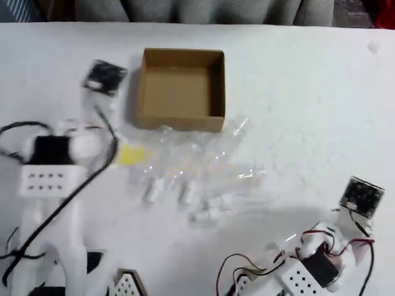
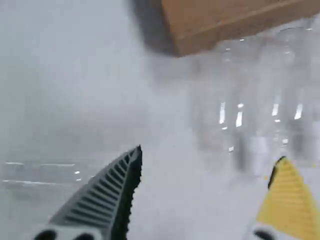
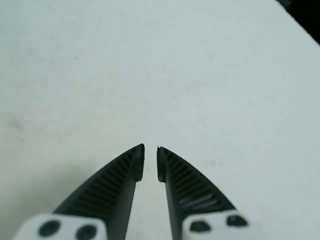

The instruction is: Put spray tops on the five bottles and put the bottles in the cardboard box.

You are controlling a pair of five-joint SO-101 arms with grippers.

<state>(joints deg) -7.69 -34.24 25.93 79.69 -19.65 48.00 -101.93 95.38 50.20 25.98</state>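
Note:
The open cardboard box (image 1: 182, 89) stands at the back middle of the table, with nothing inside it. In front of it several clear bottles (image 1: 191, 154) lie in a loose heap, and white spray tops (image 1: 185, 194) lie along the heap's near side. My left gripper (image 2: 205, 160) is open just left of the heap, and its yellow finger (image 1: 131, 154) is next to the nearest bottle. The left wrist view has the bottles (image 2: 250, 115) ahead, a corner of the box (image 2: 235, 20) and one more clear bottle (image 2: 40, 172) off to the side. My right gripper (image 3: 150, 155) is shut over bare table, holding nothing.
The white table (image 1: 308, 92) is bare to the right of the box. Black and red cables (image 1: 92, 172) trail along both arms. The right arm (image 1: 321, 265) sits at the front right corner.

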